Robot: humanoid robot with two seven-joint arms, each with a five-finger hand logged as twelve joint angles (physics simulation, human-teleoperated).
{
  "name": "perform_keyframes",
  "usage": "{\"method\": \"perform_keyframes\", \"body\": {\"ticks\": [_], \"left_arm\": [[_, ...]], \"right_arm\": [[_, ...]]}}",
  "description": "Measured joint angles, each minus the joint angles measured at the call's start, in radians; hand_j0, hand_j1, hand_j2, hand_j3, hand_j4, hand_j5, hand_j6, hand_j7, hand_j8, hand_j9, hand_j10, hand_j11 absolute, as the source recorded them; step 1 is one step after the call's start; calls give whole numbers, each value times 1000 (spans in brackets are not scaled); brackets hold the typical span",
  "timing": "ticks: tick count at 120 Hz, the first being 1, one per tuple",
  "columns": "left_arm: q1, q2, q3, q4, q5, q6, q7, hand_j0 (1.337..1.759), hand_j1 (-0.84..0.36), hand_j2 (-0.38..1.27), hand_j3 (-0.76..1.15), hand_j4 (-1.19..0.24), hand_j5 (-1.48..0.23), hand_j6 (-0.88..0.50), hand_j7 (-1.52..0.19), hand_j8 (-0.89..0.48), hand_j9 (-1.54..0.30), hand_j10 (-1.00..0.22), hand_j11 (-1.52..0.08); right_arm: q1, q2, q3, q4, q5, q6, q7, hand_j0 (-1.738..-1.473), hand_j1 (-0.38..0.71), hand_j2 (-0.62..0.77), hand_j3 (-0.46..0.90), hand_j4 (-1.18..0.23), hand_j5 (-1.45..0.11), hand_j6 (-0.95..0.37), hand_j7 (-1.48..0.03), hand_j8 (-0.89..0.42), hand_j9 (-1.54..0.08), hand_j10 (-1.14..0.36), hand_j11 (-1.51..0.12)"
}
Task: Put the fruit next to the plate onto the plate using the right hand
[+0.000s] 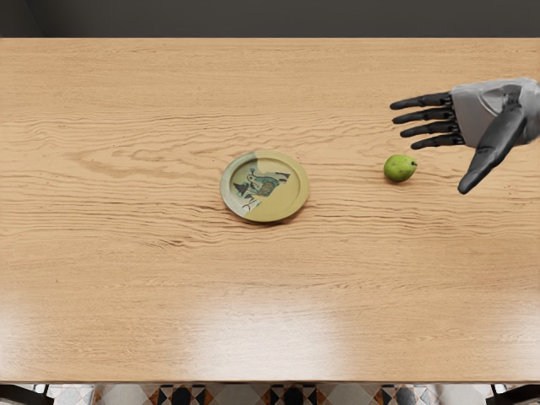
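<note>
the broad light-wood table point(126, 278) fills nearly the whole head view, its grain running left to right and a soft glare near the front edge. it gives a flat, open surface, so nothing hems in either object.

next in size, the grey five-fingered right hand point(472, 122) comes in from the right edge, held above the tabletop. its four fingers point(422, 116) are stretched out and spread, pointing left, with the thumb angled down and away from them; it holds nothing. that open pose reads as a hand readied for a grasp, not one that has closed yet.

the round olive-yellow plate with a dark printed picture point(265, 186) lies near the middle of the table with nothing on it, presumably left bare to take the fruit.

smallest, the little green rounded fruit point(400, 168) sits on the wood to the right of the plate, clearly apart from it, just below and left of the fingertips. the hand does not touch it. the left arm does not show.
</note>
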Motion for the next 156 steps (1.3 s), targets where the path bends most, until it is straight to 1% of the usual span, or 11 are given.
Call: {"method": "perform_keyframes", "body": {"ticks": [16, 20, 26, 34, 41, 52, 66, 82, 99, 126, 156], "left_arm": [[0, 0, 0, 0, 0, 0, 0, 1658, 344, 1, 0, -4, -5, -4, -5, -4, -5, -4, -5], [0, 0, 0, 0, 0, 0, 0, 1658, 344, 1, 0, -4, -5, -4, -5, -4, -5, -4, -5], [0, 0, 0, 0, 0, 0, 0, 1658, 344, 1, 0, -4, -5, -4, -5, -4, -5, -4, -5], [0, 0, 0, 0, 0, 0, 0, 1658, 344, 1, 0, -4, -5, -4, -5, -4, -5, -4, -5], [0, 0, 0, 0, 0, 0, 0, 1658, 344, 1, 0, -4, -5, -4, -5, -4, -5, -4, -5], [0, 0, 0, 0, 0, 0, 0, 1658, 344, 1, 0, -4, -5, -4, -5, -4, -5, -4, -5], [0, 0, 0, 0, 0, 0, 0, 1658, 344, 1, 0, -4, -5, -4, -5, -4, -5, -4, -5], [0, 0, 0, 0, 0, 0, 0, 1658, 344, 1, 0, -4, -5, -4, -5, -4, -5, -4, -5], [0, 0, 0, 0, 0, 0, 0, 1658, 344, 1, 0, -4, -5, -4, -5, -4, -5, -4, -5], [0, 0, 0, 0, 0, 0, 0, 1658, 344, 1, 0, -4, -5, -4, -5, -4, -5, -4, -5], [0, 0, 0, 0, 0, 0, 0, 1658, 344, 1, 0, -4, -5, -4, -5, -4, -5, -4, -5]], "right_arm": [[16, 41, 3, -6, -38, 0, -1, -1658, -320, -6, 0, -25, -32, -25, -32, -25, -32, -25, -32], [33, 69, 2, -34, -49, 0, -1, -1658, -320, -5, 0, -25, -32, -25, -32, -25, -32, -25, -31], [95, 126, -24, -112, -112, 0, -2, -1658, -320, -5, 0, -25, -32, -25, -32, -25, -31, -25, -31], [220, 209, -158, -220, -206, -29, -2, -1658, -320, -5, 0, -26, -32, -26, -32, -26, -32, -25, -32], [325, 274, -335, -282, -261, -151, -2, -1658, -319, -5, 0, -26, -33, -27, -33, -26, -33, -26, -33], [390, 378, -514, -334, -364, -379, -2, -1658, -317, -6, 0, -29, -35, -29, -35, -29, -35, -28, -35], [360, 490, -602, -359, -464, -624, -2, -1658, -315, -6, 0, -31, -38, -32, -37, -31, -38, -30, -37], [321, 583, -673, -383, -510, -746, -2, -1658, -301, -8, 0, -43, -53, -44, -53, -43, -53, -42, -53], [265, 667, -706, -463, -543, -788, -2, -1658, -297, -8, 0, -46, -57, -48, -57, -47, -57, -46, -57], [203, 748, -704, -563, -566, -812, -2, -1658, -298, -8, 0, -46, -57, -48, -57, -47, -57, -46, -57], [166, 786, -700, -600, -567, -817, -2, -1658, -296, -8, 0, -47, -59, -48, -58, -48, -59, -47, -58]]}}
